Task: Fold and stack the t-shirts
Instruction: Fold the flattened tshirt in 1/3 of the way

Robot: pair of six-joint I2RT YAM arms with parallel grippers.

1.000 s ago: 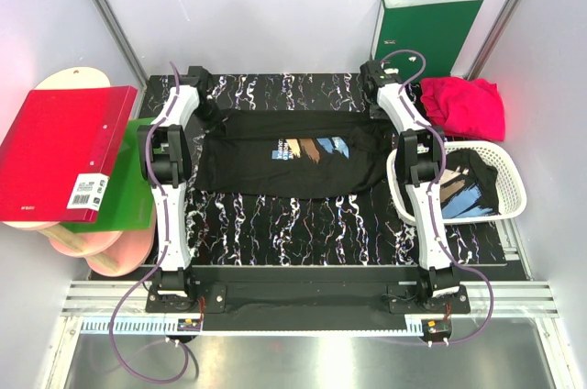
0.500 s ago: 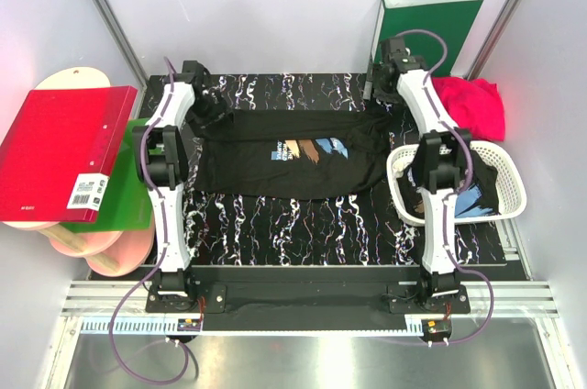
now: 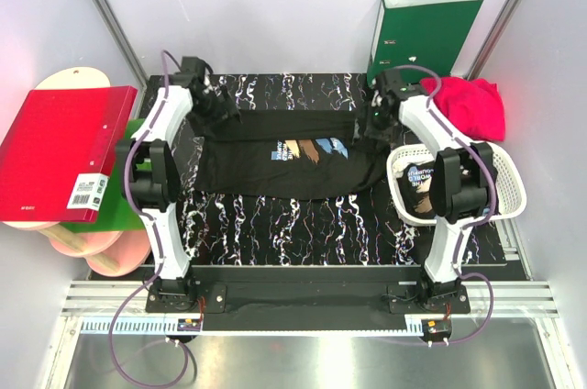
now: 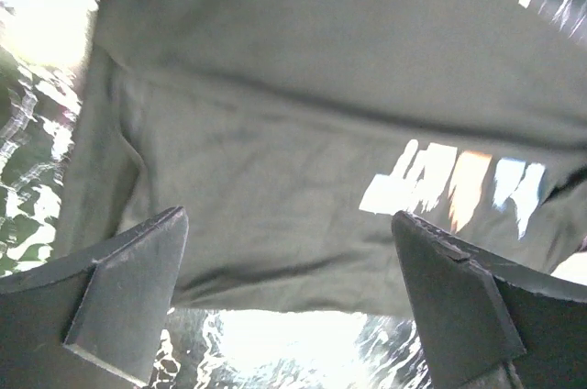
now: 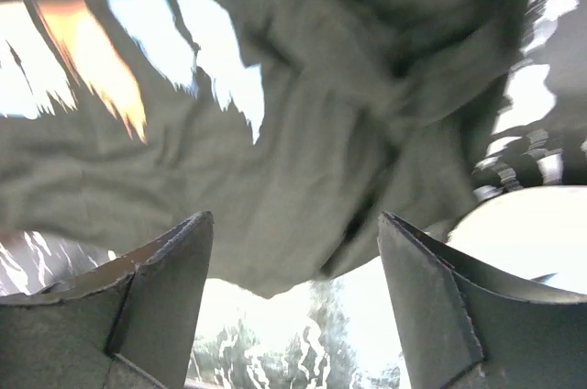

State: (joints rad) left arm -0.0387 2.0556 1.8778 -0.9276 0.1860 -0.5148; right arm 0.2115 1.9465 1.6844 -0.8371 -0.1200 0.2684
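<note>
A black t-shirt (image 3: 275, 173) with a tan, white and blue chest print lies spread on the black marbled table (image 3: 303, 228), its far edge folded over. My left gripper (image 3: 223, 106) hovers open over the shirt's far left corner. My right gripper (image 3: 371, 123) hovers open over its far right side. In the left wrist view the shirt (image 4: 275, 132) fills the frame above the open gripper (image 4: 293, 316), with nothing between the fingers. The right wrist view shows rumpled cloth (image 5: 303, 150) beyond the open gripper (image 5: 293, 306). Another black t-shirt (image 3: 417, 183) lies in the basket. A crimson-pink t-shirt (image 3: 468, 106) is bunched at the far right.
The white lattice basket (image 3: 514, 198) stands at the table's right edge. A green binder (image 3: 426, 33) stands upright against the back wall. At the left, a red binder (image 3: 60, 155) rests on a green one (image 3: 128, 201) and on round boards (image 3: 92, 247).
Both grippers have opened and let go of the shirt's far edge. The right arm's elbow swung out rightward over the basket, covering part of the tee in the basket. The left arm's elbow swung out leftward.
</note>
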